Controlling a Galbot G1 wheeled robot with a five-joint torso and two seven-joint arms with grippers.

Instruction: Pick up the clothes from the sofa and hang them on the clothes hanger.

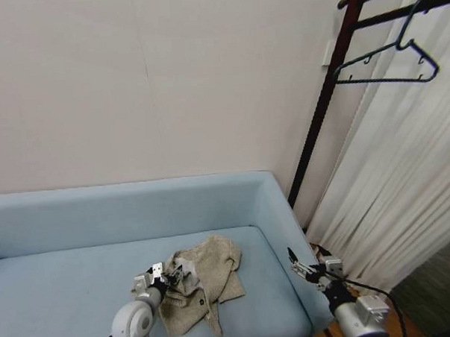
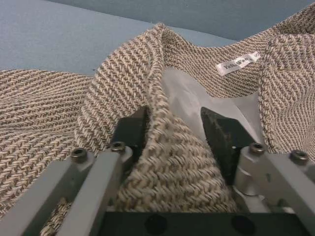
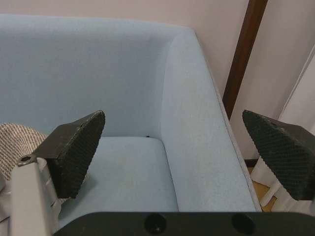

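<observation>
A beige herringbone jacket (image 1: 206, 277) lies crumpled on the seat of the light blue sofa (image 1: 78, 220). My left gripper (image 1: 170, 274) is down at the jacket's left edge. In the left wrist view it (image 2: 172, 129) is closing on a raised fold of the jacket (image 2: 172, 167) by the collar, with a white label (image 2: 239, 61) beyond. My right gripper (image 1: 304, 268) hovers open and holds nothing above the sofa's right armrest (image 3: 197, 123). A dark clothes hanger (image 1: 388, 60) hangs from the rack's bar at the upper right.
The rack's dark brown pole (image 1: 323, 104) stands just behind the sofa's right end. White curtains (image 1: 405, 190) hang to the right of it. A pale wall rises behind the sofa. The left part of the seat (image 1: 59, 295) is bare.
</observation>
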